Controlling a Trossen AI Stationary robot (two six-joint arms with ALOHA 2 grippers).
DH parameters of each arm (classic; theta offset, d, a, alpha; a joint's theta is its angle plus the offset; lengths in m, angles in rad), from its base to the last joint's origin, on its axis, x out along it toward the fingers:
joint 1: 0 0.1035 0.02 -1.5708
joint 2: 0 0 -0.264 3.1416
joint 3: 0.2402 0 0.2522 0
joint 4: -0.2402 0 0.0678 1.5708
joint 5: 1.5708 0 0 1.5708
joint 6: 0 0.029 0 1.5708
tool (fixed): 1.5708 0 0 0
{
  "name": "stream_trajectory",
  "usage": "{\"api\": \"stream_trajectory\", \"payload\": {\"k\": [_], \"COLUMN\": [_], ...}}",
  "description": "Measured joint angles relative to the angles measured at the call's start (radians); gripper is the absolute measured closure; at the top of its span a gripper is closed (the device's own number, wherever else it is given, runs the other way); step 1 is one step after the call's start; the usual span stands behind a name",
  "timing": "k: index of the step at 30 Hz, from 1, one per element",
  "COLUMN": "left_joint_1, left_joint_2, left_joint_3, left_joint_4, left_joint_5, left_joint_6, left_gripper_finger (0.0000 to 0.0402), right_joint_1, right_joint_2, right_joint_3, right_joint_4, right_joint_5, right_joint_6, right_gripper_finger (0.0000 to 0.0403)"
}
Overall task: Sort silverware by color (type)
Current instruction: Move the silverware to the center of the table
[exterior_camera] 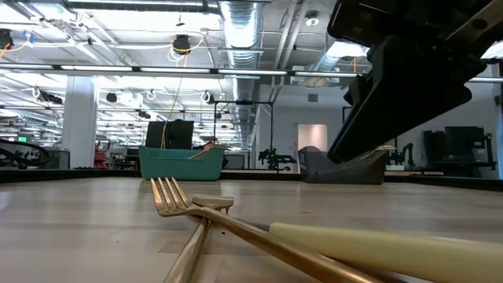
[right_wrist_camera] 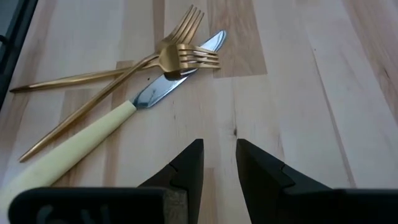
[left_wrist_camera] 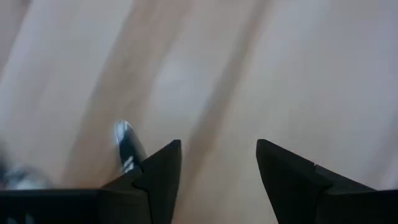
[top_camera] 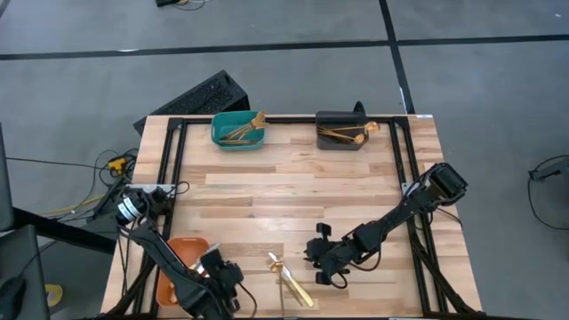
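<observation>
Two gold forks [right_wrist_camera: 177, 53] and a knife with a cream handle and silver blade [right_wrist_camera: 149, 93] lie crossed in a small heap [top_camera: 289, 277] near the table's near edge; in the low view the fork tines [exterior_camera: 177, 196] are raised off the wood. More gold silverware lies in the teal bin [top_camera: 238, 131] and in the dark grey bin [top_camera: 342, 132]. My right gripper [right_wrist_camera: 219, 146] hovers just right of the heap [top_camera: 318, 265], narrowly open, holding nothing. My left gripper [left_wrist_camera: 219, 149] is open above bare wood beside the orange bin [top_camera: 227, 283]. A shiny silver tip [left_wrist_camera: 124, 146] shows blurred beside one finger.
The orange bin [top_camera: 182, 262] sits at the near left corner, partly under my left arm. The teal and dark grey bins stand along the far edge [exterior_camera: 181, 161] [exterior_camera: 342, 167]. Bare wood lies between them and the heap. Black frame rails run along both table sides [top_camera: 173, 169].
</observation>
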Motion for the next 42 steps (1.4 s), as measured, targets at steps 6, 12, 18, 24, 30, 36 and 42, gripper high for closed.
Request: {"api": "stream_trajectory", "payload": {"k": [6,12,18,24,30,36,42], "left_joint_1": [0.009,0.007,0.011,0.021,0.026,0.062,0.099], "left_joint_2": [0.001,0.001,0.0,0.0,0.0,0.009,0.091], "left_joint_3": [0.01,0.084,0.139,0.15,0.145,0.04,0.001], "left_joint_4": [-0.216,-0.423,-0.4,-0.257,-0.027,0.375,0.601], "left_joint_5": [0.045,-0.053,-0.213,-0.456,-0.575,-0.588,-0.411], "left_joint_6": [-0.114,-0.218,-0.247,-0.183,0.036,0.311,0.537], "left_gripper_finger": [0.0205,0.0205,0.0205,0.0205,0.0205,0.0205,0.0205], "right_joint_1": [0.0,0.0,-0.009,-0.024,-0.028,-0.028,-0.015], "right_joint_2": [0.0,0.0,0.01,0.011,0.011,0.011,0.011], "right_joint_3": [0.0,0.0,0.0,0.0,0.035,0.036,0.036], "right_joint_4": [-0.003,-0.002,0.061,0.15,0.196,0.181,0.097], "right_joint_5": [0.0,0.001,-0.002,-0.039,-0.111,-0.109,-0.107], "right_joint_6": [-0.015,-0.014,0.073,0.046,-0.056,-0.091,-0.069], "right_gripper_finger": [0.0282,0.0282,0.0282,0.0282,0.0282,0.0282,0.0282]}}
